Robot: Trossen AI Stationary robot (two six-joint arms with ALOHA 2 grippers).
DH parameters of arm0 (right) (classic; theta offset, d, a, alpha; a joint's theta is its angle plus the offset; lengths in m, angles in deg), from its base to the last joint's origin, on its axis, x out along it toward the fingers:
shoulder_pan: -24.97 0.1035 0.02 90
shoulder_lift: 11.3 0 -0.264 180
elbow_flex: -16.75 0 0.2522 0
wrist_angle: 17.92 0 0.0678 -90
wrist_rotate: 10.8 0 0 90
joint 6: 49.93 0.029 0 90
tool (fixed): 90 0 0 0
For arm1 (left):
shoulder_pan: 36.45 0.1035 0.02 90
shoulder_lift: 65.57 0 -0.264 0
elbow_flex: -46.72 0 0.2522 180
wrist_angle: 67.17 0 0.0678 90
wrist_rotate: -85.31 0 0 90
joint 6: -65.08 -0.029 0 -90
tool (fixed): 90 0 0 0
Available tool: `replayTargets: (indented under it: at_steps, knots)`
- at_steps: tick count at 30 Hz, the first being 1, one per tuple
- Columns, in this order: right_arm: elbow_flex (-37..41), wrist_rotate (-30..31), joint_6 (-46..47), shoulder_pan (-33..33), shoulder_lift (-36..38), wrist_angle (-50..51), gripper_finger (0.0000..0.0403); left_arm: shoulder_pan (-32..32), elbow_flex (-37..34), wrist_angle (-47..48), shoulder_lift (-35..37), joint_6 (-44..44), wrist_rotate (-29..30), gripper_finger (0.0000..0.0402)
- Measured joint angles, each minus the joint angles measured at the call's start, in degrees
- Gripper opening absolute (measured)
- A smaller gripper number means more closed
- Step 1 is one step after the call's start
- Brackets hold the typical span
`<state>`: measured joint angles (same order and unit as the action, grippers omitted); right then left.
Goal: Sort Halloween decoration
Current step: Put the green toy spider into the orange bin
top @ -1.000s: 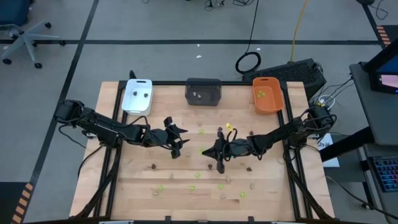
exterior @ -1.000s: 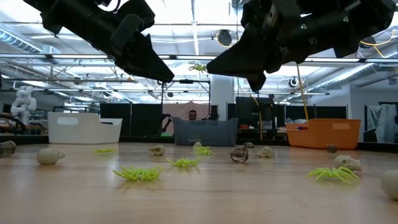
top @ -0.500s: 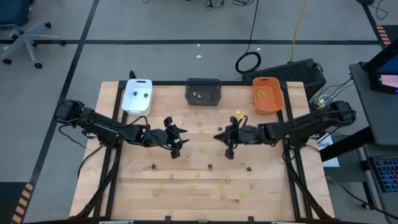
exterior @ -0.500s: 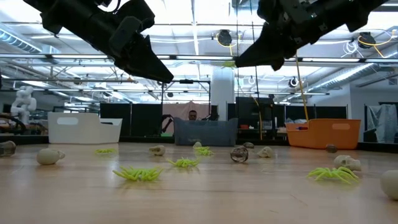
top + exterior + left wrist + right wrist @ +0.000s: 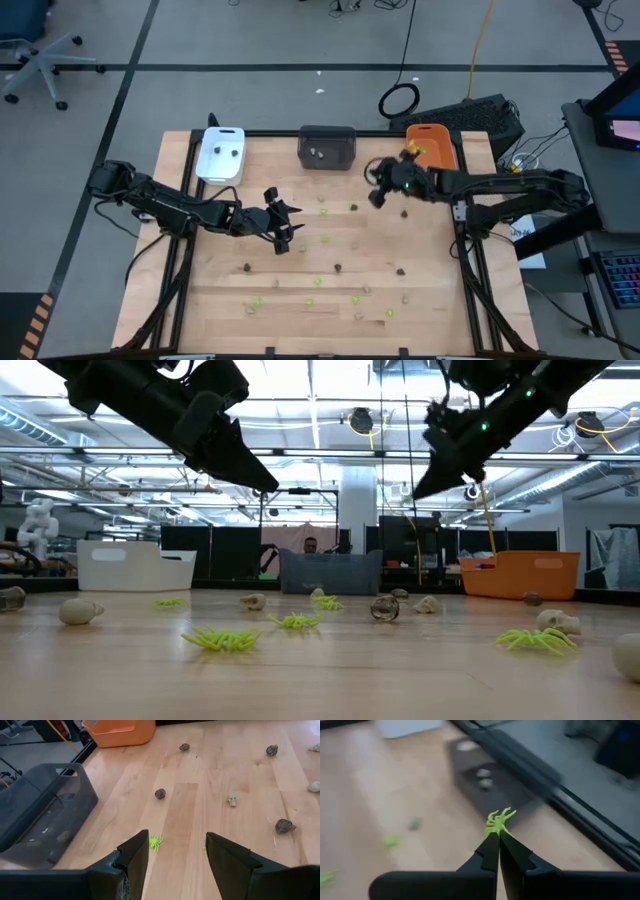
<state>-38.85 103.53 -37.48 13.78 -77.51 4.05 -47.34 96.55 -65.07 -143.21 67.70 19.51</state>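
Lab hall behind, glass partitions & ceiling lights; light wood table (image 5: 220,300) under me, three trays along its far edge.

Nearest the front edge: scattered decoration pieces, e.g. a lime spider (image 5: 258,301) at abt 7 o'clock of table centre, another (image 5: 222,640) close to the low cam, plus a pale skull (image 5: 80,611) and a dark lump (image 5: 247,267).

Mid-table, left of centre: my left gripper (image 5: 281,237) hovers w/ fingers spread, nothing between them. In its wrist view a green spider (image 5: 155,841) lies on the wood just ahead of the gap, apart from both fingers; a dark piece (image 5: 160,794) farther on.

Right of centre, toward 1 o'clock: my right gripper (image 5: 498,836) is raised off the table, tips pinched tight on a lime spider (image 5: 499,821). It's held only by what looks like a leg or two at the very tip, body sticking out past the fingertips.

Far edge: white tray (image 5: 208,166) at 11, dark grey tray (image 5: 305,158) at 12 w/ a couple of pieces in it, orange tray (image 5: 445,165) at 1 w/ something green inside, prob. other spiders, too small to be sure.

Risks: grip is thin, so a quick swing could flick the spider loose short of a tray. Releasing early drops it on wood or into the grey tray, which sits right next to my path. A soft leg may also cling to a finger on opening.
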Motion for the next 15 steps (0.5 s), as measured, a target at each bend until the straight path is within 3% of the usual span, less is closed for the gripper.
replayTargets:
  at_steps: [6, 15]
  knots:
    - [0.0, 4.0, 0.2, -10.7, 2.4, 9.0, 0.0000, 0.0, 0.0, 0.0, 0.0, -0.1, 0.0, 0.0196]
    - [0.0, 2.8, 1.4, -26.1, 2.1, 20.1, 0.0000, 0.0, 0.0, -2.2, 0.0, 0.0, 0.1, 0.0196]
